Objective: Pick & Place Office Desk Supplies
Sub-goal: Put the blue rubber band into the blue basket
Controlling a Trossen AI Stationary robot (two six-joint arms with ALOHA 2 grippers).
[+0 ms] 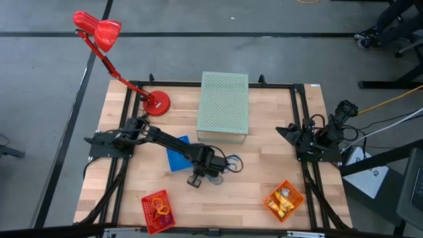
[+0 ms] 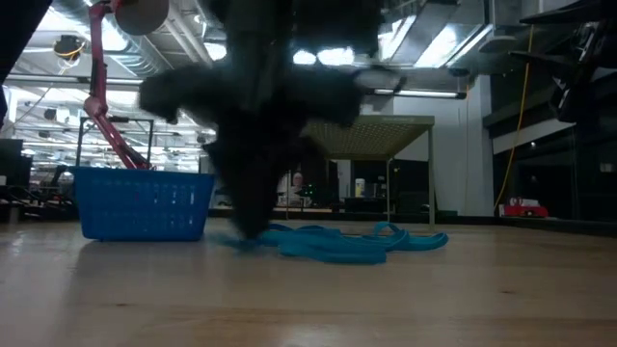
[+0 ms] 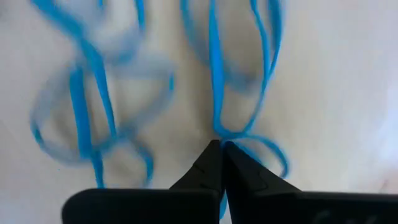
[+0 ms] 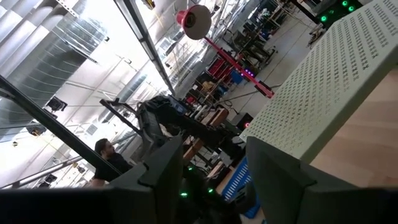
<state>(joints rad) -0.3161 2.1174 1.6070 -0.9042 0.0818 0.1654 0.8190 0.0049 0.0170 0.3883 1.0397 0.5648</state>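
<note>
Near the table's middle, the left gripper (image 3: 219, 149) is pressed together, pinching a strand of the blue rubber bands (image 3: 214, 81); those loops lie tangled on the wooden table (image 1: 264, 172), just beside the blue basket (image 1: 176, 157); this looks like the grasp step; next comes a lift and carry to a basket; the right gripper (image 4: 214, 155) waits spread at the table's right edge.

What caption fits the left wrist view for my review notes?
Left end effector shut on a strand of the blue loops lying tangled on the pale tabletop.
</note>
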